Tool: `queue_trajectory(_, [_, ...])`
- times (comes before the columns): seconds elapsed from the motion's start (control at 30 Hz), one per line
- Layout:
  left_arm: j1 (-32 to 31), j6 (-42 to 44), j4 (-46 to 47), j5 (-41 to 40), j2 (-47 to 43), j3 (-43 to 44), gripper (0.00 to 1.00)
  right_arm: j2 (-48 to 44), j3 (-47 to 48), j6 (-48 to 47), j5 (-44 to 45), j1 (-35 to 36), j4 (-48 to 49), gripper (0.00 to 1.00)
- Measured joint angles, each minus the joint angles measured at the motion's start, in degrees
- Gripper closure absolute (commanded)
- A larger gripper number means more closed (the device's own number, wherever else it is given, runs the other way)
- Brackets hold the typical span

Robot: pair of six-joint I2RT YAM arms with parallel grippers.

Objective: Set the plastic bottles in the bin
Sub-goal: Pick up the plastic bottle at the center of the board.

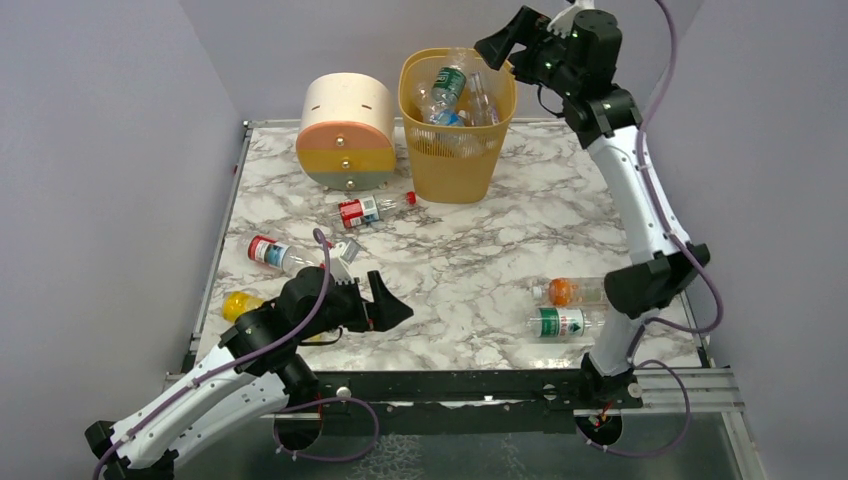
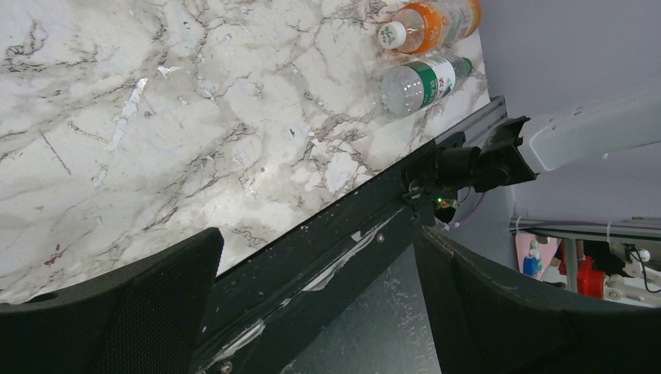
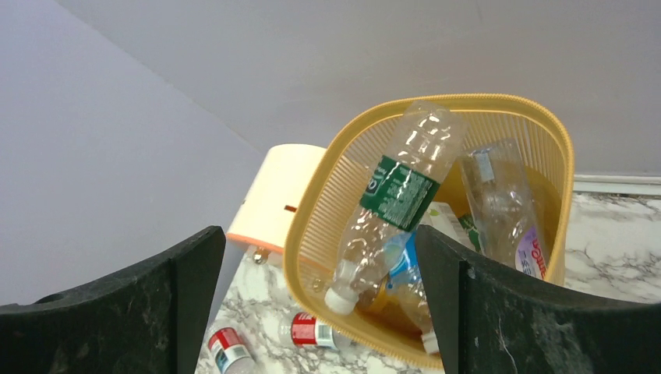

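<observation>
While the right gripper (image 3: 318, 234) hangs wide open and empty over the bin (image 1: 455, 165), the left gripper (image 2: 318, 238) sits low over the table (image 1: 470, 250) near its front edge, open and empty too. The bin stands at the back beside the round drawers (image 1: 347, 130). It has several bottles in it, and a green-label bottle (image 3: 397, 191) leans on top. Out on the table lie two red-label bottles (image 1: 362, 211) (image 1: 272, 253), a yellow bottle (image 1: 238, 303) by the left arm, and an orange bottle (image 1: 565, 291) just beside a second green bottle (image 1: 560, 322) on the right.
</observation>
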Motion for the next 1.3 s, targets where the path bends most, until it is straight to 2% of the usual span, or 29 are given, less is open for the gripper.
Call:
queue_trajectory(0.17, [0.0,-0.1,-0.3,0.0,-0.5,0.0,0.01,-13.0,-12.1,-1.1,0.0,0.0,-0.2,0.0])
queue_trajectory(0.47, [0.0,-0.3,-1.6,0.0,-0.9,0.0,0.01,-30.2,-31.7,-3.1,0.2,0.0,-4.8,0.0])
queue_trajectory(0.97, [0.0,-0.1,-2.4,2.8,-5.0,0.0,0.01,-43.5,-53.9,-1.5,1.6,0.0,-13.9,0.0])
queue_trajectory(1.3, [0.0,1.0,-3.3,8.5,-7.3,-0.5,0.01,-49.2,-64.0,2.9,0.5,0.0,-14.3,0.0])
